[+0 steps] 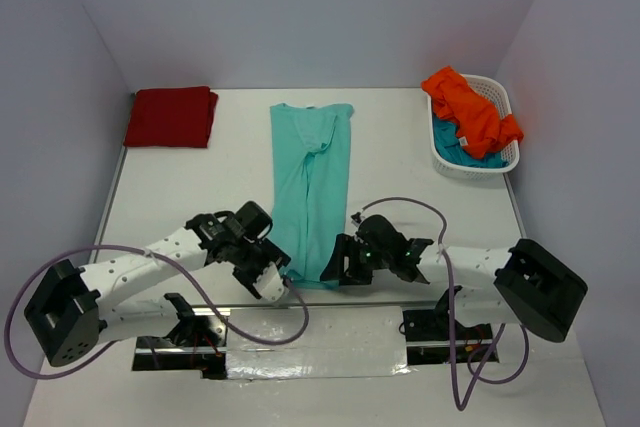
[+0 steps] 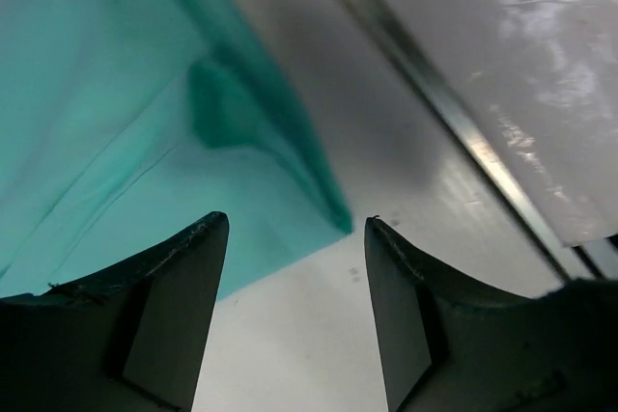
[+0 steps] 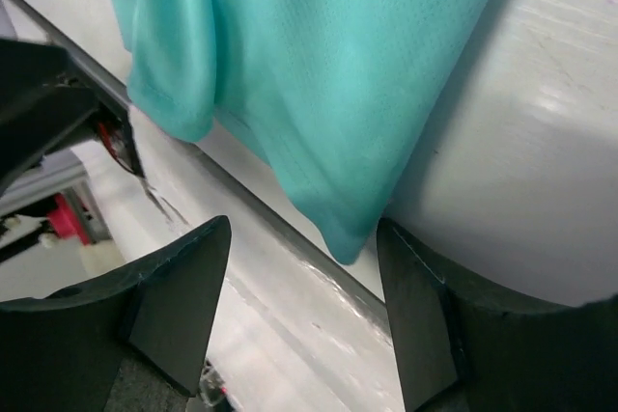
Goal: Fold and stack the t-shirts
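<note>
The mint-aqua t-shirt (image 1: pixel 310 187) lies folded into a long narrow strip down the middle of the table, collar at the far end. My left gripper (image 1: pixel 278 277) is open at its near left corner, which shows between the fingers in the left wrist view (image 2: pixel 145 161). My right gripper (image 1: pixel 338 265) is open at its near right corner (image 3: pixel 319 65). The dark red shirt (image 1: pixel 171 116) lies folded at the far left. The orange shirt (image 1: pixel 470 107) and the teal-blue shirt (image 1: pixel 462 144) lie crumpled in the basket.
The white mesh basket (image 1: pixel 510 152) stands at the far right by the wall. A metal strip (image 1: pixel 330 297) runs along the table's near edge just in front of the shirt's hem. Walls close in the left, back and right sides.
</note>
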